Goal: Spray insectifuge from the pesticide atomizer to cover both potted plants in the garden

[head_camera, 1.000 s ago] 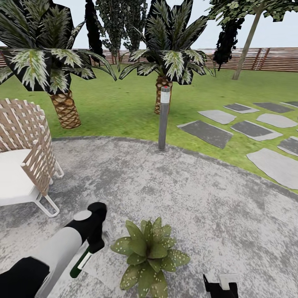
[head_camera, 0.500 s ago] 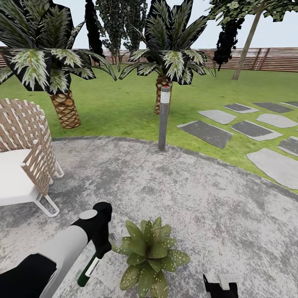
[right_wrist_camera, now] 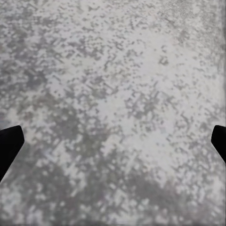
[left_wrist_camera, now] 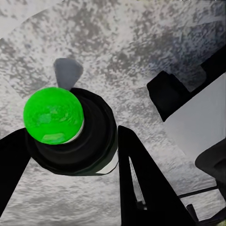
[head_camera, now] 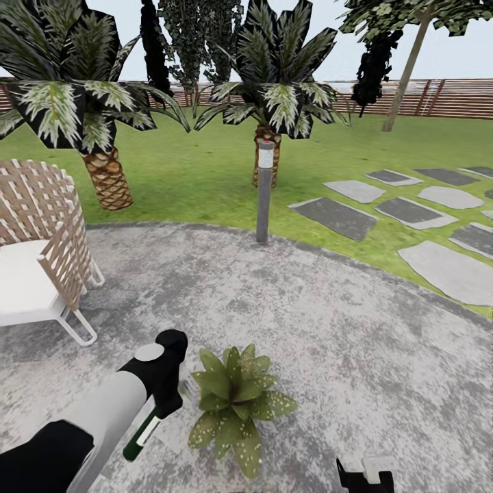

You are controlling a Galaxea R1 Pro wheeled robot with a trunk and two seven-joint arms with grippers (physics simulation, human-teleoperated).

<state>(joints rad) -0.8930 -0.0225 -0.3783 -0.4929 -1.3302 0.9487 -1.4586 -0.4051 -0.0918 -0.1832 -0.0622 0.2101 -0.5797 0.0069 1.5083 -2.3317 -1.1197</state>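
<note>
My left gripper (head_camera: 164, 400) is shut on the pesticide atomizer (head_camera: 140, 435), a dark green bottle with a white band that hangs tilted below the fingers. In the left wrist view the atomizer (left_wrist_camera: 54, 115) shows end-on between the two black fingers (left_wrist_camera: 141, 174), its bright green end toward the camera. Just right of that gripper, a potted plant (head_camera: 236, 404) with broad pale-speckled leaves stands on the garden's round grey patio (head_camera: 308, 308). My right gripper (head_camera: 366, 474) is low at the front right, open, with its fingertips (right_wrist_camera: 9, 146) wide apart over bare paving.
A woven chair (head_camera: 38, 253) with a white seat stands at the left. A grey bollard lamp (head_camera: 263, 192) rises at the patio's far rim. Palms (head_camera: 106, 178) grow on the lawn (head_camera: 205, 171), stepping stones (head_camera: 418, 212) lie right, and a slat fence (head_camera: 452, 96) closes the back.
My left gripper has carried the atomizer a little to the right, closer to the speckled plant. The head view has shifted slightly, so the whole scene sits a bit differently.
</note>
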